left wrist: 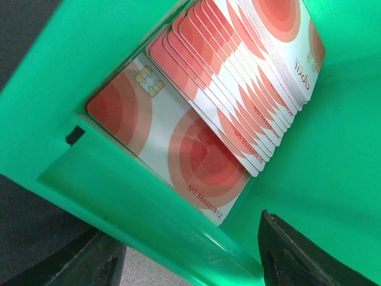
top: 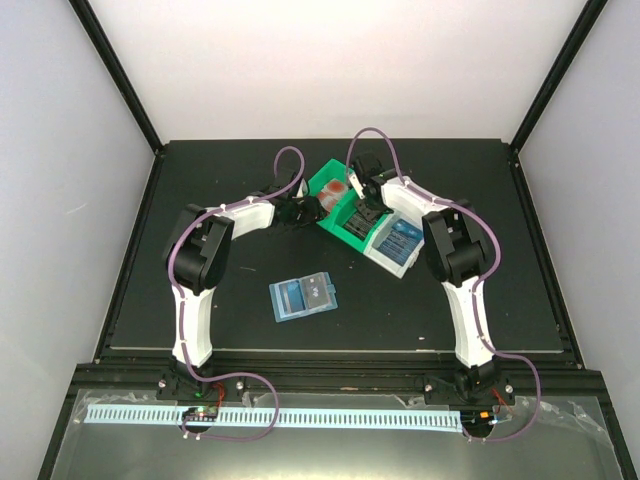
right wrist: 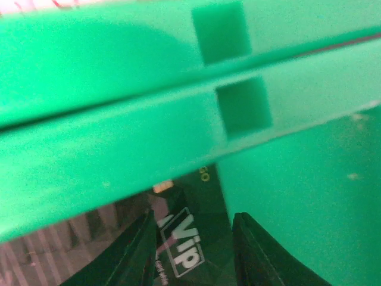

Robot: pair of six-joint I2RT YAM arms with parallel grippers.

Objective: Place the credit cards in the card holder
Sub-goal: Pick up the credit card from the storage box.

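Left gripper [left wrist: 178,241] was released, fingers spread either side of the green bin [left wrist: 333,179] wall, probably lining up to grip it beside the fanned red-and-white cards [left wrist: 196,119], which leaned in a stack so an edge was reachable. Right gripper [right wrist: 193,232] was down in the neighbouring compartment over a dark card [right wrist: 178,253], jaws slightly apart (couldn't tell if it had a grip). Card holder [top: 303,297] lay open on the table, well apart from both arms, pockets up to take cards. A blue one and a dark one loaded already, I'd judge.
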